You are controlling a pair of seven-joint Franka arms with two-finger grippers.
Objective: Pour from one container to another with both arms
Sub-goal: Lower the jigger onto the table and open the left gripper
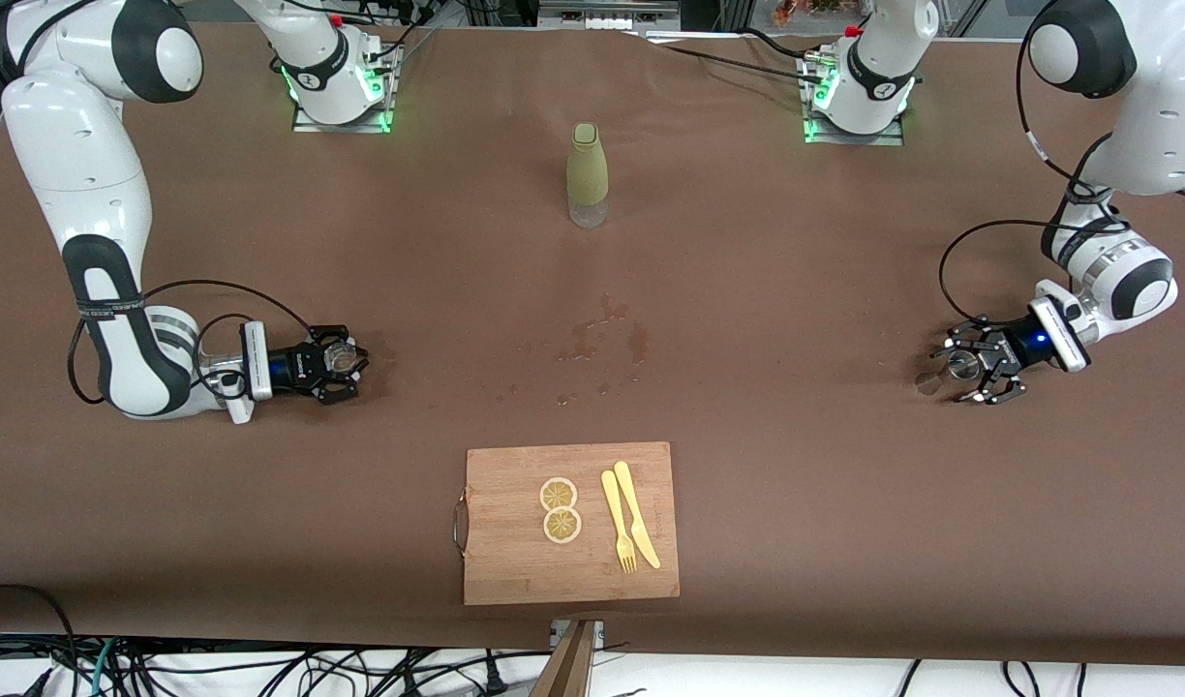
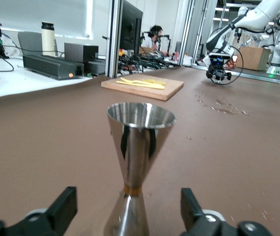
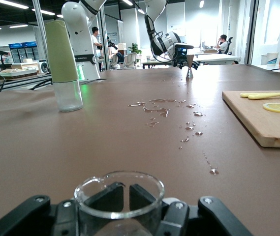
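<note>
The tiny clear glass cup (image 1: 339,358) stands on the brown table toward the right arm's end. My right gripper (image 1: 333,364) lies low along the table and is shut on it. In the right wrist view the glass cup (image 3: 120,215) fills the space between the black fingers (image 3: 176,216). The steel jigger (image 1: 962,364) stands upright toward the left arm's end. My left gripper (image 1: 975,370) is open around it. In the left wrist view the jigger (image 2: 140,142) stands between the fingers (image 2: 63,209) with a gap on each side.
A tall olive-green-sleeved bottle (image 1: 588,174) stands mid-table, farther from the front camera. Water drops (image 1: 597,339) lie on the cloth at the centre. A wooden cutting board (image 1: 515,566) near the front edge carries lemon slices (image 1: 560,509), a yellow fork and knife (image 1: 629,528).
</note>
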